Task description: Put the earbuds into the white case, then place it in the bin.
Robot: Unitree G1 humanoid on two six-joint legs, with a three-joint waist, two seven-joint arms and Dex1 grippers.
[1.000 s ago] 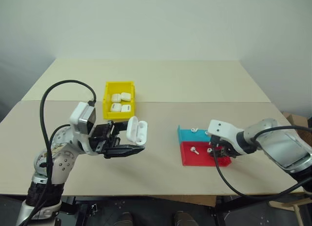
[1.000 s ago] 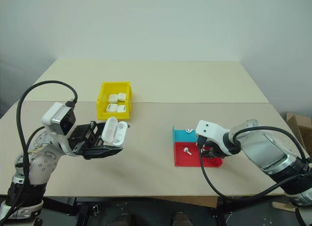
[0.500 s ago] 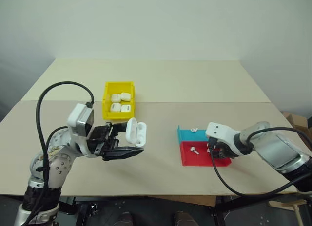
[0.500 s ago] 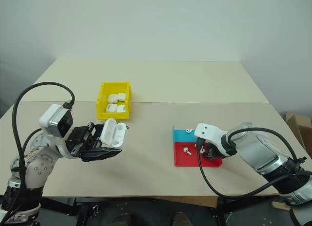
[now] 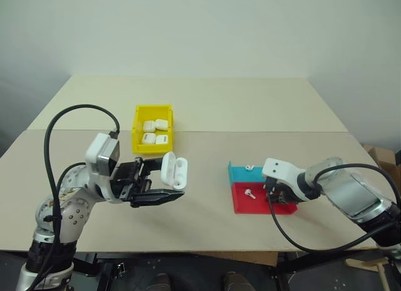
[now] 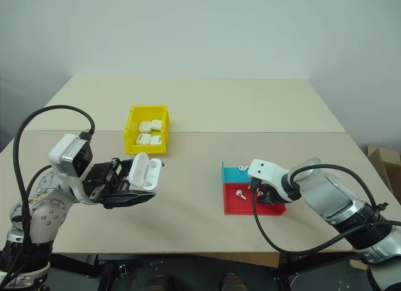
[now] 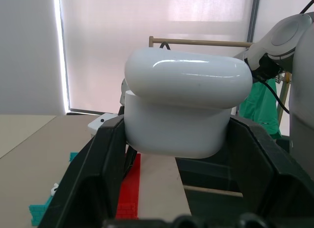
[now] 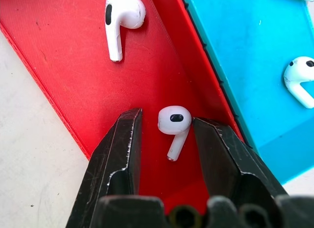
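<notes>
My left gripper (image 5: pixel 161 192) is shut on the white case (image 5: pixel 173 171), holding it above the table with its lid flipped open; up close, the case (image 7: pixel 184 110) sits between the black fingers. My right gripper (image 8: pixel 167 117) points down into the red half of the tray (image 8: pixel 73 66), open, with one earbud (image 8: pixel 172 122) lying between its fingers. A second earbud (image 8: pixel 120 12) lies farther along the red part, and others (image 8: pixel 299 75) rest on the blue part. The yellow bin (image 5: pixel 135 131) stands behind the left gripper.
Several white look-alike cases (image 5: pixel 155 132) lie in the bin. The blue-and-red tray (image 5: pixel 241 175) sits at the right front, close to the table's near edge. Between the left gripper and the tray is bare tabletop (image 5: pixel 207 178).
</notes>
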